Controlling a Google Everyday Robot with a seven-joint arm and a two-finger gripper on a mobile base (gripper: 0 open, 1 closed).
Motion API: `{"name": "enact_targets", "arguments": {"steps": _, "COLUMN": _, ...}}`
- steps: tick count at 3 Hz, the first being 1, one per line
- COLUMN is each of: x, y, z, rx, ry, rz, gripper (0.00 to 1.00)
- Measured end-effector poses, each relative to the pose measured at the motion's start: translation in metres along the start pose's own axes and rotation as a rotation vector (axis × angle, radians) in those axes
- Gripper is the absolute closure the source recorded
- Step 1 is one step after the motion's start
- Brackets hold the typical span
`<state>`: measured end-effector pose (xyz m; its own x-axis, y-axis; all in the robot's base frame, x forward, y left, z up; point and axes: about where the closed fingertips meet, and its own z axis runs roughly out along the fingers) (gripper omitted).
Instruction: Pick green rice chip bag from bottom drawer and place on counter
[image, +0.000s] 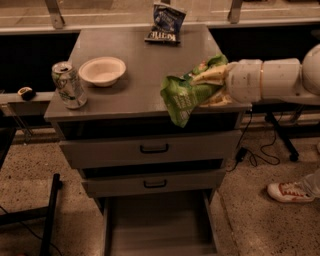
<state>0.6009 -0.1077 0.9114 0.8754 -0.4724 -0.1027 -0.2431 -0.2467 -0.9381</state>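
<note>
My gripper (212, 87) comes in from the right on a white arm and is shut on the green rice chip bag (184, 98). The bag hangs crumpled over the counter's (140, 75) front right edge, its lower end drooping in front of the top drawer. The bottom drawer (157, 225) is pulled open below, its grey floor bare.
On the counter stand a silver can (68, 85) at the front left, a white bowl (102, 71) beside it, and a dark blue chip bag (164, 22) at the back. Two shallower drawers with black handles (154, 148) are slightly open. A person's shoe (290, 191) is on the floor at right.
</note>
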Motion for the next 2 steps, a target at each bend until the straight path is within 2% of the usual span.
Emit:
{"name": "enact_targets", "arguments": {"steps": 1, "x": 0.022, "y": -0.012, "z": 0.020, "rx": 0.014, "ry": -0.022, "rz": 0.048, "gripper": 1.00}}
{"name": "enact_targets", "arguments": {"steps": 2, "x": 0.045, "y": -0.019, "z": 0.042, "rx": 0.030, "ry": -0.046, "rz": 0.125, "gripper": 1.00}}
